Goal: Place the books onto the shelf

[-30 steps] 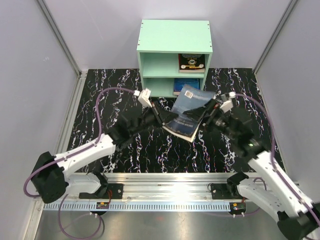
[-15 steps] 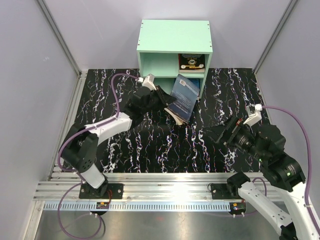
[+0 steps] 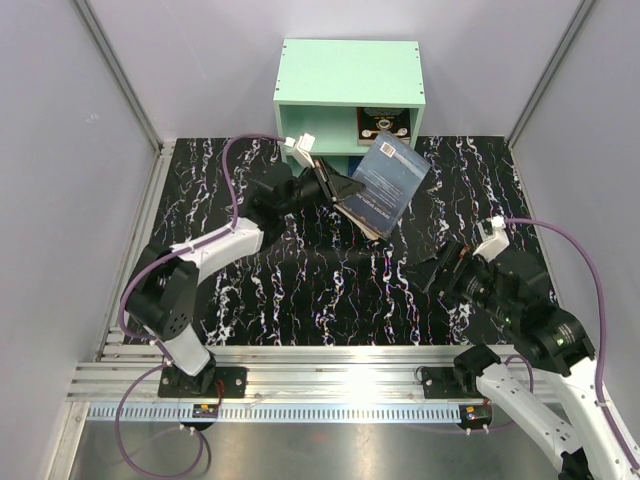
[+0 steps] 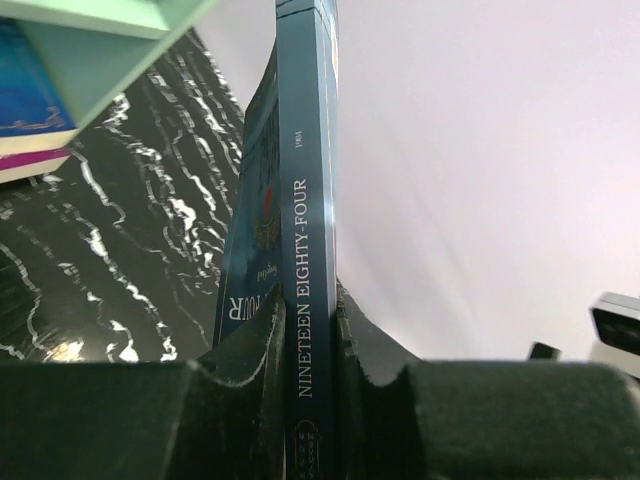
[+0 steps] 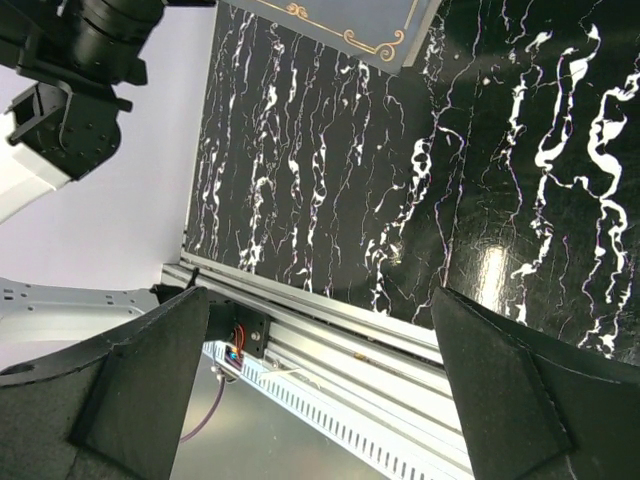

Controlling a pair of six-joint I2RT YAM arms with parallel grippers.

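Observation:
My left gripper point(image 3: 347, 188) is shut on the spine end of a dark blue book point(image 3: 392, 178), held on edge, tilted, just in front of the mint-green shelf point(image 3: 350, 72). In the left wrist view the spine point(image 4: 310, 230) reads "NINETEEN EIGHTY-FOUR" and sits pinched in the gripper point(image 4: 310, 345). The shelf's corner point(image 4: 100, 35) shows at upper left, with a blue book point(image 4: 25, 95) lying under it. A black book point(image 3: 383, 125) lies in the upper compartment. My right gripper point(image 3: 440, 268) hangs open and empty over the right of the mat point(image 5: 318, 295).
A black marbled mat point(image 3: 260, 290) covers the table. An aluminium rail point(image 3: 330, 375) runs along the near edge and shows between my right fingers point(image 5: 340, 325). Grey walls close in both sides. The held book's corner point(image 5: 340, 25) and the left arm point(image 5: 80, 60) top the right wrist view.
My left gripper has carried the dark blue book back toward the shelf. The right gripper has drawn away from the book, to the right and nearer the rail.

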